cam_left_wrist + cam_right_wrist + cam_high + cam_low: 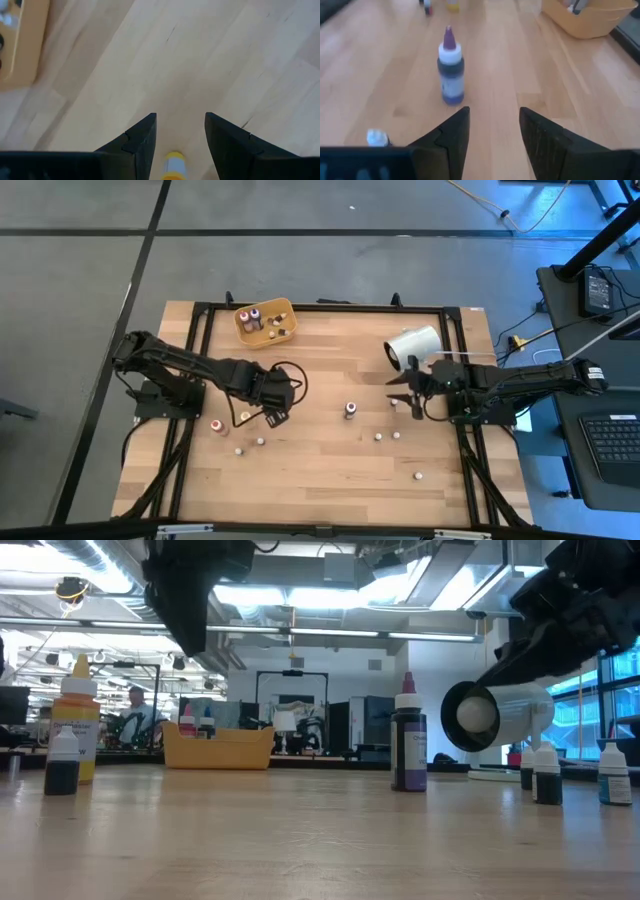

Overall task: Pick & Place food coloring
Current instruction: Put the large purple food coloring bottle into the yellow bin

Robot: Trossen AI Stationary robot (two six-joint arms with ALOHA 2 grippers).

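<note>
Small food coloring bottles stand scattered on the wooden table: a purple one [350,410] [450,70] mid-table, a yellow one [245,417] [78,720] and a red one [218,425] at the left, and more toward the near edge [260,441]. My left gripper [277,416] [180,135] hangs open above the table, pointing steeply down. The yellow bottle's cap [174,167] shows low between its fingers, which do not touch it. My right gripper [398,392] [492,130] waits open at the right, facing the purple bottle with nothing between its fingers.
A yellow-orange tray [285,310] [218,748] holding several bottles stands at the far edge, left of centre. A white cylinder [413,345] [495,715] is held up off the table above a round base at the far right, beside my right arm. More bottles [396,435] [418,476] stand at the near right.
</note>
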